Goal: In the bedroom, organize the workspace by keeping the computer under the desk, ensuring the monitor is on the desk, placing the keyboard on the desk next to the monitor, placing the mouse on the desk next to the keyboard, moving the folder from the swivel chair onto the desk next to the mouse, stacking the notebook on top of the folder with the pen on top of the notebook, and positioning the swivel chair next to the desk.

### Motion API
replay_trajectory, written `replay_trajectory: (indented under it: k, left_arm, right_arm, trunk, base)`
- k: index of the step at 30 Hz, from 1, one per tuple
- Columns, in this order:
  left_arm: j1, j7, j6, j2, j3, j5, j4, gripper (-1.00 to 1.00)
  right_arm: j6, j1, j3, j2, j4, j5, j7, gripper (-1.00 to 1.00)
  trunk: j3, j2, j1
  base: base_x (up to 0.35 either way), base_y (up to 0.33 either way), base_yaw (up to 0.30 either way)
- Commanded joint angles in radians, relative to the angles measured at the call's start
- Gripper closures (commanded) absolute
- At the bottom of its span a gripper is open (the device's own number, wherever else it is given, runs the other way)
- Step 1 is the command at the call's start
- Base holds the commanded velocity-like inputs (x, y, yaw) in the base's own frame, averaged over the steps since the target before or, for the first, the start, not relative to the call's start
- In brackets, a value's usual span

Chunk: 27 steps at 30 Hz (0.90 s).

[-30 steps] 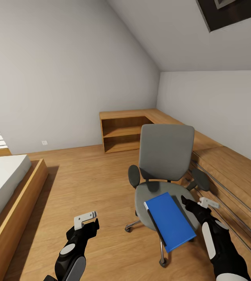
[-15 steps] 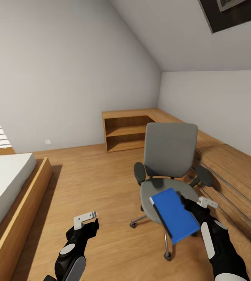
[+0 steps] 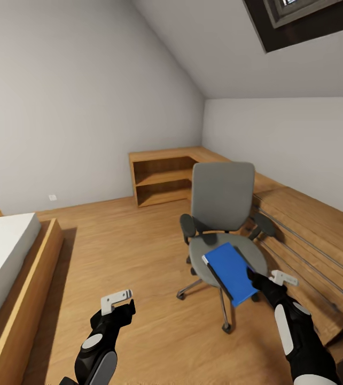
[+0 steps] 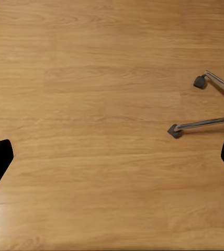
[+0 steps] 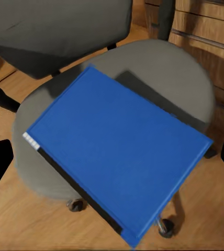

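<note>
The folder (image 3: 230,271) lies flat on the chair (image 3: 222,214) seat, reaching from mid-seat out over the front edge, so its near corner overhangs the floor. Its long axis runs diagonally from the backrest side toward the right claw (image 3: 272,278), which hovers just beside that near corner; the right wrist view looks straight down on the folder (image 5: 120,159), the claw's tips wide apart at either side of it and holding nothing. The right arm is plainly the nearer one. The left claw (image 3: 117,300) hangs well apart over bare floor (image 4: 91,104), also spread, with two chair legs at the edge of its view. Count: one folder, one chair, two claws.
</note>
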Motion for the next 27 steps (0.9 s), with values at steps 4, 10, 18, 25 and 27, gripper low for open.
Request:
replay_trajectory:
  k: [4, 10, 18, 25, 27]
  left_arm:
    - [-0.001, 0.007, 0.003, 0.0, -0.001, 0.007, -0.001, -1.0]
    - [-0.001, 0.007, 0.003, 0.0, -0.001, 0.007, -0.001, -1.0]
    - [-0.001, 0.007, 0.003, 0.0, -0.001, 0.007, -0.001, -1.0]
    - [-0.001, 0.007, 0.001, -0.003, -0.004, 0.007, -0.012, -1.0]
    - [-0.001, 0.007, 0.001, -0.004, -0.004, 0.007, -0.012, -1.0]
  right_arm:
    - [0.006, -0.001, -0.004, 0.001, -0.001, -0.009, 0.004, -1.0]
    - [0.006, -0.001, -0.004, 0.0, -0.001, -0.009, 0.003, -1.0]
    - [0.005, -0.001, -0.004, 0.0, 0.002, -0.008, 0.005, -1.0]
    - [0.004, -0.001, -0.006, -0.002, 0.005, -0.008, 0.008, -1.0]
    - [0.004, -0.001, -0.006, -0.002, 0.005, -0.008, 0.009, -1.0]
  trunk:
    - [-0.001, -0.001, 0.0]
    - [-0.001, -0.001, 0.0]
    - [-0.001, -0.001, 0.0]
    - [-0.004, -0.008, 0.003]
    - [-0.01, -0.022, 0.011]
  base:
    - [-0.222, 0.266, -0.102]
    - [-0.2, 0.227, -0.028]
    - [-0.052, 0.052, -0.004]
    - [-0.003, 0.003, 0.0]
    - [0.0, 0.0, 0.0]
